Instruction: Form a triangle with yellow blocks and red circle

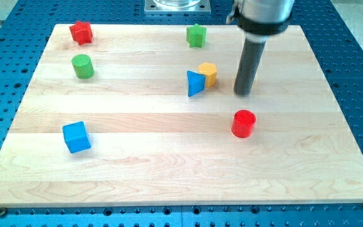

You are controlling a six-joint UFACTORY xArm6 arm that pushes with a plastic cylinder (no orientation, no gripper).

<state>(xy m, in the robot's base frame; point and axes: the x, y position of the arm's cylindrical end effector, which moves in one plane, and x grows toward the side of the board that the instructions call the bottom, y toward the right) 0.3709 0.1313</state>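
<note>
A red circle block (244, 123) lies on the wooden board right of centre. One yellow hexagon block (208, 74) sits above and left of it, touching a blue triangle block (195, 83) on its left side. My tip (244, 93) stands on the board to the right of the yellow hexagon, a short gap apart, and above the red circle, touching neither. No other yellow block shows.
A red star-like block (80, 32) lies at the top left, a green cylinder (82, 66) below it, a green star-like block (196, 35) at the top centre, a blue cube (76, 137) at the lower left. The board's edge (181, 205) meets a blue perforated table.
</note>
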